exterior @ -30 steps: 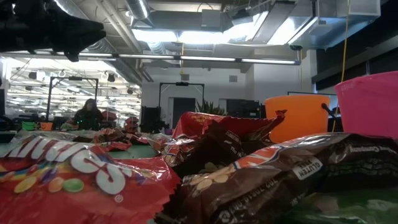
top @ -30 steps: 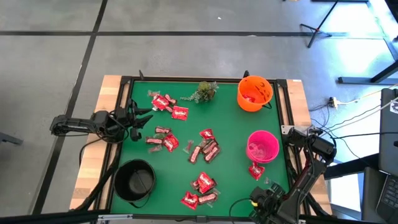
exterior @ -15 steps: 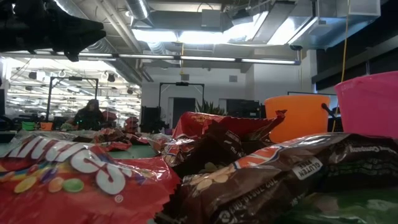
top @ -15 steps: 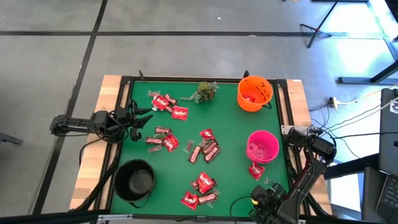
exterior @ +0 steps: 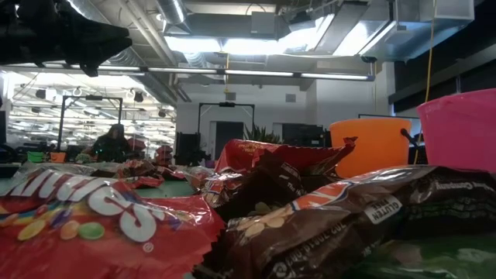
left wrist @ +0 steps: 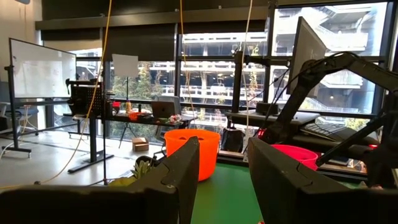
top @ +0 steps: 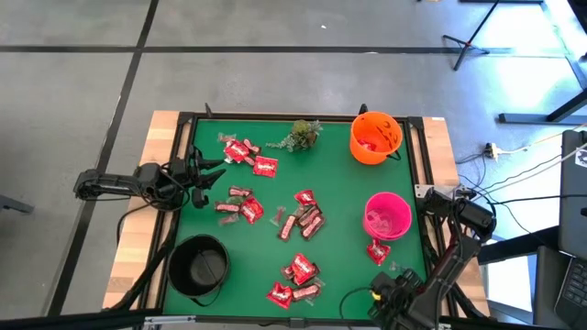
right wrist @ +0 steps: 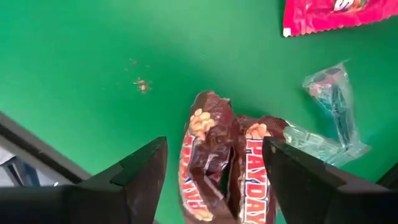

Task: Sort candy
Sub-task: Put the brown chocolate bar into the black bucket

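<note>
The candy [top: 295,223] lies scattered over the green table [top: 339,188]: one bunch of red packets sits at the upper left of the high view, another cluster of red packets and brown bars fills the middle, and more lie near the lower edge. One red packet [top: 377,251] rests just below the pink bowl [top: 387,216] at the right. An orange bowl [top: 376,137] stands at the upper right with some red inside, a black bowl [top: 198,267] at the lower left, and a green sprig [top: 301,135] near the top edge.

The left gripper [top: 204,174] hangs over the left edge of the table, beside the upper-left bunch; in its wrist view its two fingers [left wrist: 180,180] stand apart with nothing between them, the orange and pink bowls beyond.

The right gripper [top: 383,291] is at the lower right corner. Its wrist view looks down on two brown bars [right wrist: 217,163] lying side by side on the green — the fingers [right wrist: 146,171] are spread wide on either side of them and do not touch them. A clear-wrapped sweet [right wrist: 333,99] lies close by.

In the low view the packets fill the foreground, and a person [exterior: 112,142] sits far back at the left.
</note>
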{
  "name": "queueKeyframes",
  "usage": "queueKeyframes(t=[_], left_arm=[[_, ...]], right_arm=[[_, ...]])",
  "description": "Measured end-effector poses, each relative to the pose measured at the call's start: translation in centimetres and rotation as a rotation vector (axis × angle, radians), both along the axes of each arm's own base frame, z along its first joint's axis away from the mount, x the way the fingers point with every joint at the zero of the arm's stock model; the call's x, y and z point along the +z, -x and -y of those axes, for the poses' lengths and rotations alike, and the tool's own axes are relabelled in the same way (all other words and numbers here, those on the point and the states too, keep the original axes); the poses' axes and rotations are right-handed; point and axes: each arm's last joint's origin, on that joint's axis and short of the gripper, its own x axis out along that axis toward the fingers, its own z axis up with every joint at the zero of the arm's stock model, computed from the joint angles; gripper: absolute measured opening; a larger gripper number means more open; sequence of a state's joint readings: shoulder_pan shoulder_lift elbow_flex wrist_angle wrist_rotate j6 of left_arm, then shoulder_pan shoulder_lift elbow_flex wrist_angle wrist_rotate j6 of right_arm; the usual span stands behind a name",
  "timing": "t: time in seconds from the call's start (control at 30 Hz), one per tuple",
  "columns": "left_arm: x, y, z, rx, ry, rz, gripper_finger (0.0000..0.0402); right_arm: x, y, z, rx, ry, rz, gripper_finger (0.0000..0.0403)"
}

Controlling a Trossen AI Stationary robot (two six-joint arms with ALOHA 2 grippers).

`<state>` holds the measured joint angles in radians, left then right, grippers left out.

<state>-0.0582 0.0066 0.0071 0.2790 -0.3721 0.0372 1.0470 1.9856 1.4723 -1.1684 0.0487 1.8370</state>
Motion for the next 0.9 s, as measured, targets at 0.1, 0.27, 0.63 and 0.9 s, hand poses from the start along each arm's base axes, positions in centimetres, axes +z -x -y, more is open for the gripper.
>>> queueKeyframes(t=[0.1,0.27,0.63,0.9], left_arm=[[0.0,0.0,0.0,0.0,0.0,0.0,0.0128],[0.0,0.0,0.0,0.0,0.0,0.0,0.0128],[0.0,0.0,0.0,0.0,0.001,0.0,0.0128],[0.0,0.0,0.0,-0.001,0.002,0.0,0.0128]], right_arm=[[-0.9,0.2,0.2,-0.004,-0.01,-0.011,0.0264],[-2.4,0.5,0.5,-0.041,-0.039,-0.048,0.0264],[-2.7,0.7,0.7,-0.026,-0.045,-0.07,0.0169],[-2.6,0.6,0.6,0.003,-0.038,-0.049,0.0049]])
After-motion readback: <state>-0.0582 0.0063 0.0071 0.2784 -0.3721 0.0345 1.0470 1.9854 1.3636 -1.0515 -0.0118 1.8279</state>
